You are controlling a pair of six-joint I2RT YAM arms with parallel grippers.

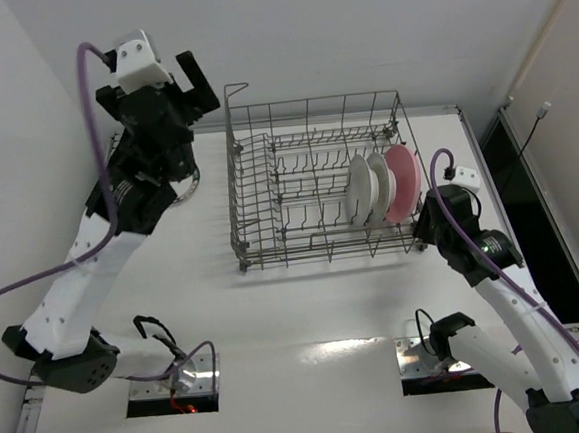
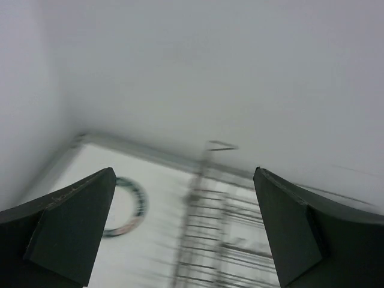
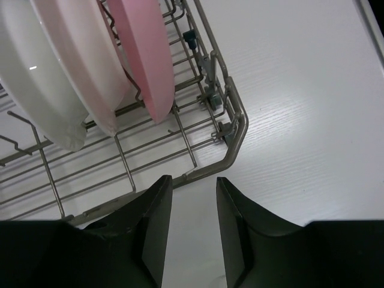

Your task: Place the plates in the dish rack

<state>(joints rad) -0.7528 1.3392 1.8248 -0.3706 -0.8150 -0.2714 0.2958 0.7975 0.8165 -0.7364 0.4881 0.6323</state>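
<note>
1. Since three of the plates stand on edge at the right end of the dish rack (image 1: pixel 298 191), the pink plate (image 1: pixel 403 182) outermost and the two whitish plates (image 1: pixel 378 184) beside it, we judge the loading mostly done.
2. We see the fourth plate (image 2: pixel 125 207), the one with the dark rim, lying flat on the table (image 1: pixel 307 315) to the left of the rack, below the raised left arm.
3. We find the left gripper (image 2: pixel 184 180) high above that corner, its jaws spread wide with nothing between them.
4. We find the right gripper (image 3: pixel 193 183) low at the rack's near right corner, just beside the pink plate. Its fingers are a narrow gap apart and grasp nothing.
5. We take the step in hand to be the fetching of the last plate. The left arm would need to come down, close on the plate's rim, tip the plate upright and slide it between free tines left of the whitish plates.
6. We can read no writing. The dark rim is too blurred in the left wrist view to make out letters, and we see no brand or label elsewhere.
</note>
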